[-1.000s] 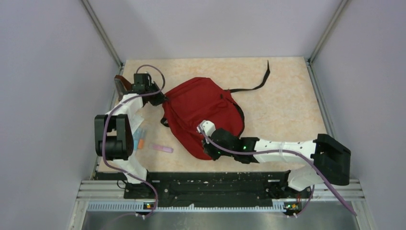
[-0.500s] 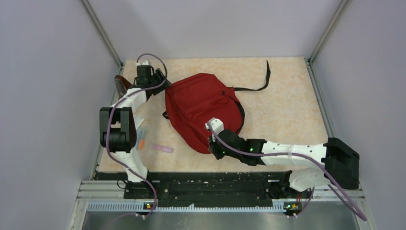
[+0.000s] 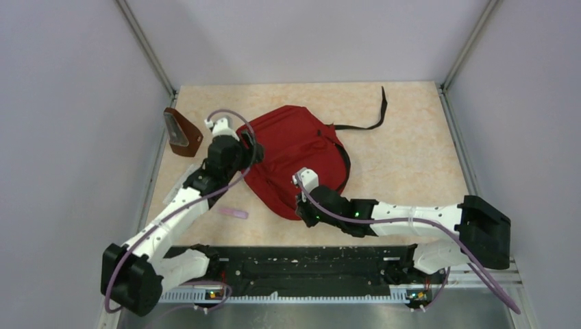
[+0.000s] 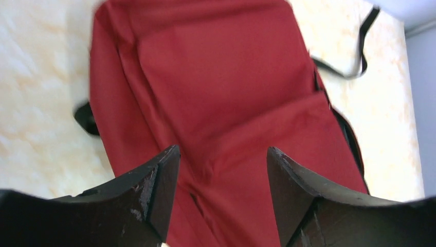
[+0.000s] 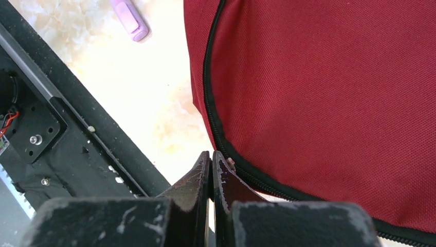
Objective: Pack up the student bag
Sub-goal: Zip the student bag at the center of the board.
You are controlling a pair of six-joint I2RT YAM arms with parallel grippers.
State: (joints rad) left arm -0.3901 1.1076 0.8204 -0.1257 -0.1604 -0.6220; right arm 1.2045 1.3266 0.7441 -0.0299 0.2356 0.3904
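left jaws wide apart, nothing between them, over the student bag point(image 4: 226, 77); red fabric fills the gap under the tips. right jaws closed tip to tip, right at the bag's black zipper point(image 5: 204, 77) on its near edge; can't tell if anything is pinched. bag lies flat on the tabletop point(image 3: 411, 157). small lilac piece point(image 5: 131, 20) on the tabletop, left of the right jaws. brown pouch point(image 3: 181, 133) left of the left jaws, apart from the bag.

Dark-red student bag point(image 3: 294, 147), black zipper point(image 5: 205, 77), lilac marker point(image 3: 233, 213), brown pouch point(image 3: 182, 134), beige marbled table point(image 3: 411, 157)
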